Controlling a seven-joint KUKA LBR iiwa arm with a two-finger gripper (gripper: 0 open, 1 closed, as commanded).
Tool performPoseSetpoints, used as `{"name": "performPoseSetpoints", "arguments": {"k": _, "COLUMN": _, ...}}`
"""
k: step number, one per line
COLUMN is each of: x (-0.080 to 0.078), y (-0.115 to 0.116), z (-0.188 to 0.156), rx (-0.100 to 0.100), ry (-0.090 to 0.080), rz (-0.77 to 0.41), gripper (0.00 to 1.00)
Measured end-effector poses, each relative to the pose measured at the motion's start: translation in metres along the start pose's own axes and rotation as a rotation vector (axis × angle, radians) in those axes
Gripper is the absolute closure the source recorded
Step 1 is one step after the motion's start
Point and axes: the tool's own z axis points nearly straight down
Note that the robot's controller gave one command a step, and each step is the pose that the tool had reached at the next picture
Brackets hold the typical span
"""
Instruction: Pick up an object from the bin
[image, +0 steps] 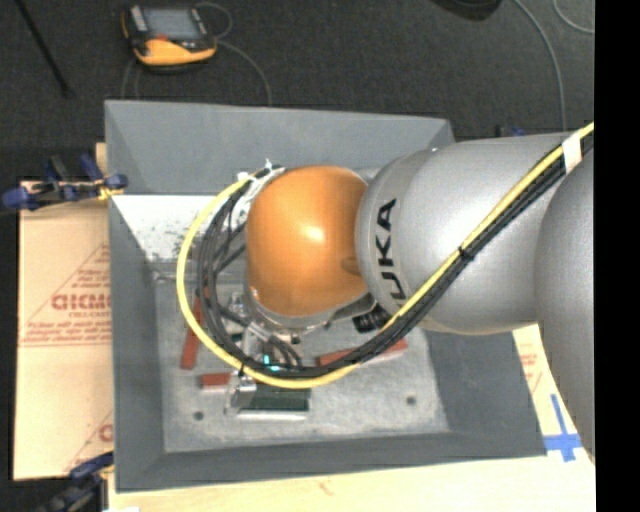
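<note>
- The arm (470, 250) is deep in the grey bin (135, 300), with its orange cover (300, 240) over the middle of the floor.
- The hand (258, 365) sits low, close to the bin floor and just above a flat dark green piece (280, 402) that lies near the front wall.
- A red-brown bar (188, 347) and a short red-brown block (213, 380) lie just left of the hand. A red-brown strip (365, 352) lies to its right.
- Cables and the cover hide it, so I cannot tell whether the hand is open or closed.
- Nothing appears lifted. I judge the reach done, with the grip and the lift left.
</note>
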Motion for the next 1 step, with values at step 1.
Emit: {"name": "performPoseSetpoints", "arguments": {"k": 1, "x": -0.0019, "y": -0.0009, "z": -0.0038, "rx": -0.002, "ry": -0.007, "rz": 0.004, "gripper": 0.00}}
